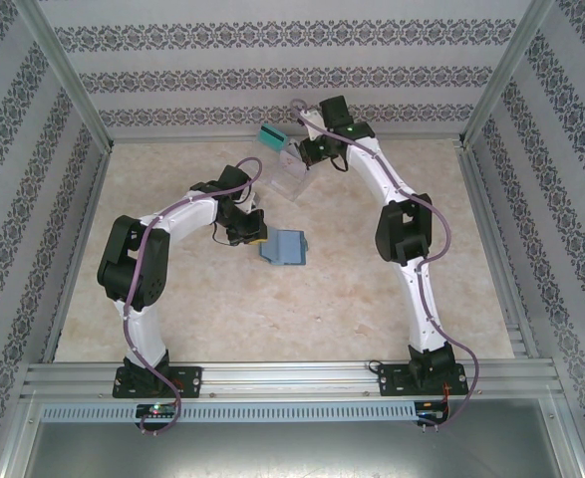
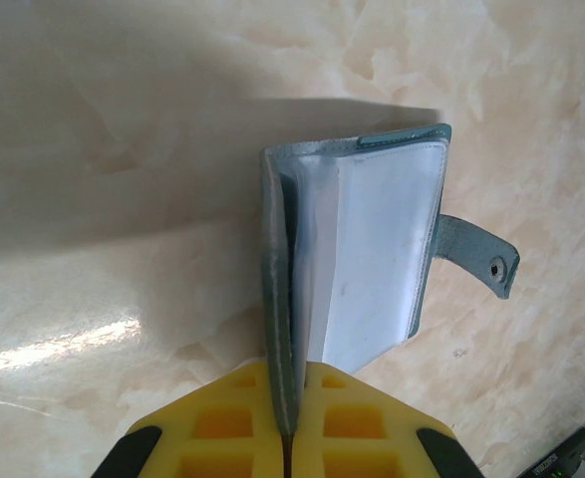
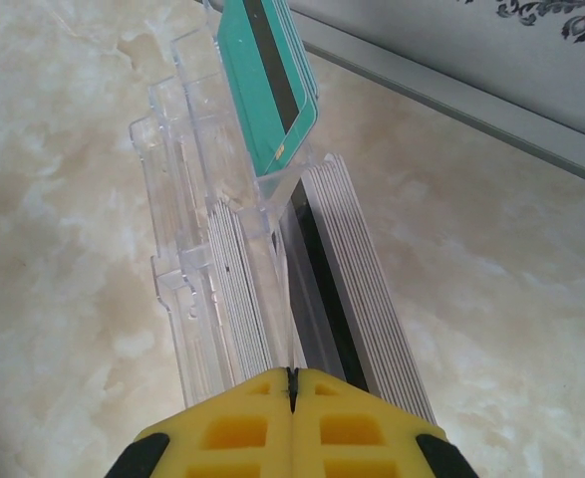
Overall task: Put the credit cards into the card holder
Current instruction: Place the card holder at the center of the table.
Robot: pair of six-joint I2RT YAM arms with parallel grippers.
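Near the middle of the pale marbled worktop, slightly left of centre: small teal-blue folding card holder with clear-grey inner pockets, open, clasp tab sticking out to one side. Clamped at one cover edge between the closed yellow pads of the left gripper. Soft, light and floppy by the look of it. Likely to sag or fold closed unless pinned flat or held by the stiffer outer cover near the spine. Best not gripped by the thin pocket leaves, probably slick and easily creased.

Close to the far edge of the worktop, about midway along it: clear plastic tray with upright slots. Standing in its far slot, thin flat teal-green credit cards with a dark stripe. In the nearer slots, packed stacks of white credit cards, on edge. Right gripper at the tray's right side, jaws fully together. Possibly nipping the top edge of a single card or a tray partition; hard to tell from the wrist view.

As for the cards: stiff, light, smooth and slippery, apt to slide between pads or drag a neighbour out. Take hold across the flat faces at an exposed top edge or corner, one card only, with a firm pinch, then lift straight along the slot. Mind the tray: probably light enough to tip or shift with the pull.
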